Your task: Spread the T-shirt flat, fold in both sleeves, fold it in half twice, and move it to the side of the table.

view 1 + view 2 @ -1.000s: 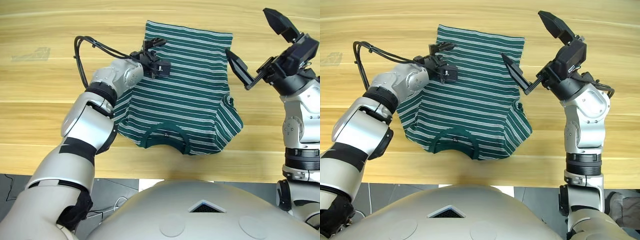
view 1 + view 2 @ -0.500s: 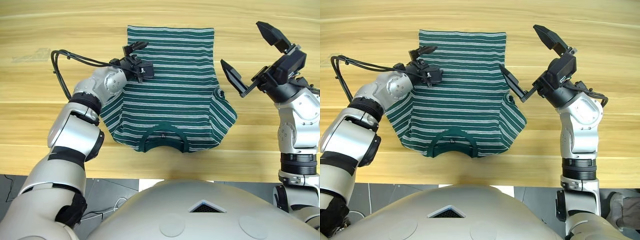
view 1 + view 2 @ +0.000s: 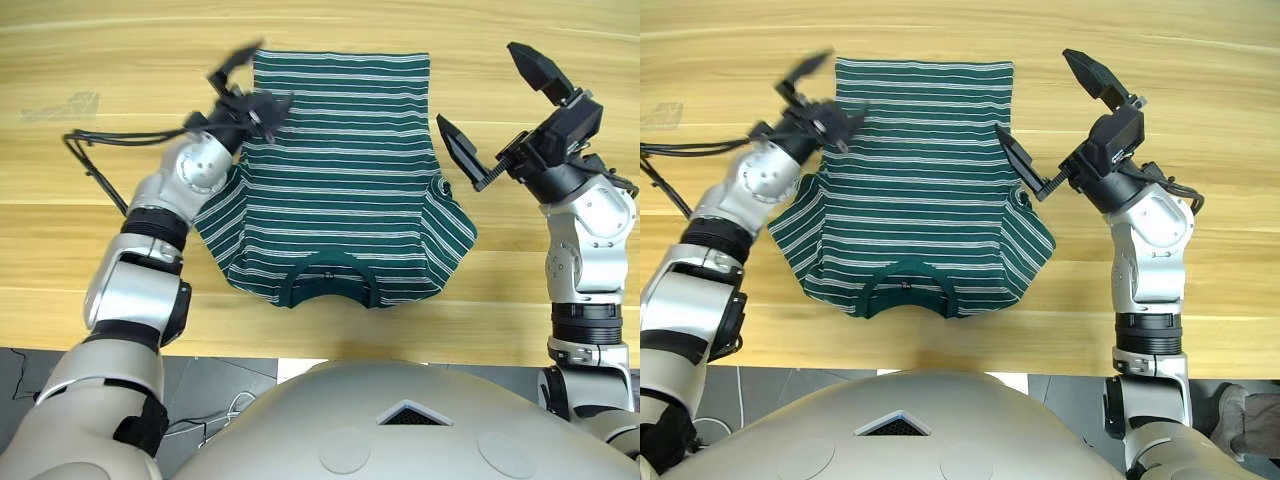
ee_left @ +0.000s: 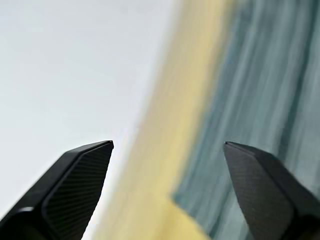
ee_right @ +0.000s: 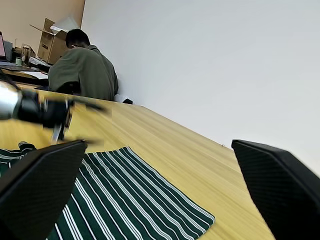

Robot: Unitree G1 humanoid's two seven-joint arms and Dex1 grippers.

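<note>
Wooden worktop (image 3: 80,40) carries the green striped T-shirt (image 3: 345,180) spread flat at centre, collar toward the robot, right sleeve bunched; left pincer (image 4: 168,143) spread wide and empty over the far left corner, right pincer (image 3: 476,82) wide, empty, raised beside the right edge.

I'm counting one striped T-shirt (image 3: 340,190) lying on one wooden table (image 3: 120,40), two grippers hovering, left gripper (image 3: 262,78) at the T-shirt's far left corner, right gripper (image 3: 475,83) beside its right edge, one cardboard box (image 5: 49,40) sitting well beyond the T-shirt.
</note>
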